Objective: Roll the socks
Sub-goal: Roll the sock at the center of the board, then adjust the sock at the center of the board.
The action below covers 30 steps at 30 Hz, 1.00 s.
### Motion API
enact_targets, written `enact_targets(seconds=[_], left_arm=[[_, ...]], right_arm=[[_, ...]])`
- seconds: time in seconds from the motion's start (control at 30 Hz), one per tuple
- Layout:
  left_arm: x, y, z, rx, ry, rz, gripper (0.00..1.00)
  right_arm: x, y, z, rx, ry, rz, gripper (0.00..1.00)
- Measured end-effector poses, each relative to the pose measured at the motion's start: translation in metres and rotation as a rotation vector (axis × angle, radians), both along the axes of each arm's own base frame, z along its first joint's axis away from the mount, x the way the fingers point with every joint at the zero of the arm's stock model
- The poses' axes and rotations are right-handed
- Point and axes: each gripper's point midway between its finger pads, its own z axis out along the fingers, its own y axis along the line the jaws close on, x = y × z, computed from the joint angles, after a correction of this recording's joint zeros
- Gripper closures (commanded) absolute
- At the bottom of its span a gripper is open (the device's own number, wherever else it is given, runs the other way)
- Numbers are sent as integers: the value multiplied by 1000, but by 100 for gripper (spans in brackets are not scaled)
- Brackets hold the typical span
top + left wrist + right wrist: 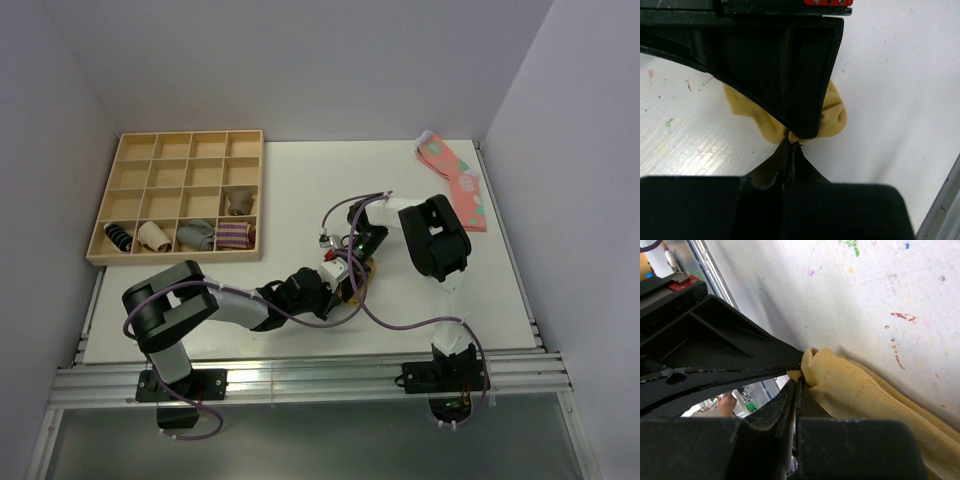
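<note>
A robot lab cell: white walls (300, 60) enclose a paint-flecked table (300, 190) with aluminium rails (300, 385).

socks (836, 117) | half hidden behind left end effector (795, 141) | overhead: almost covered

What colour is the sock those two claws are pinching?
Plain mustard yellow sock, no pattern; right wrist view shows it best.

Wood divider tray (170, 257) back-left w/ rolled socks (197, 235) inside, pink spotted socks (455, 180) back-right
</note>
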Motion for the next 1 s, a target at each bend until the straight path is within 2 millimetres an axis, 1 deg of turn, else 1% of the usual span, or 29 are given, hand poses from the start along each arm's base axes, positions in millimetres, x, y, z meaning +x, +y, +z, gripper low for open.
enact_targets(seconds=[0.13,0.17,0.23,0.27,0.3,0.33,0.47,0.6,0.73,0.87,0.97,1.0], left_arm=[[1,-1,0,4,-6,6,100],[1,-1,0,5,-7,9,100],[2,-1,0,6,-10,12,100],[3,-1,0,8,-11,17,100],[4,-2,0,9,-13,20,100],[5,-2,0,11,-16,25,100],[10,-2,2,20,-31,53,100],[14,0,2,31,-45,83,100],[16,2,2,43,-53,99,100],[17,2,2,51,-61,112,100],[17,3,2,54,-64,116,100],[18,3,2,55,-65,118,100]], right_arm=[[0,0,0,-6,2,-5,88],[1,-1,0,-9,3,-9,83],[2,-1,-1,-13,6,-18,78],[2,-1,-1,-14,5,-21,73],[3,-1,0,-17,6,-27,71],[4,-1,0,-19,5,-32,67],[10,-1,5,-15,-28,-56,61],[25,-4,12,-9,-92,-96,59],[42,-12,18,-15,-157,-156,59],[59,-28,21,-58,-220,-245,59],[68,-41,19,-99,-251,-306,60],[73,-48,17,-126,-268,-335,60]])
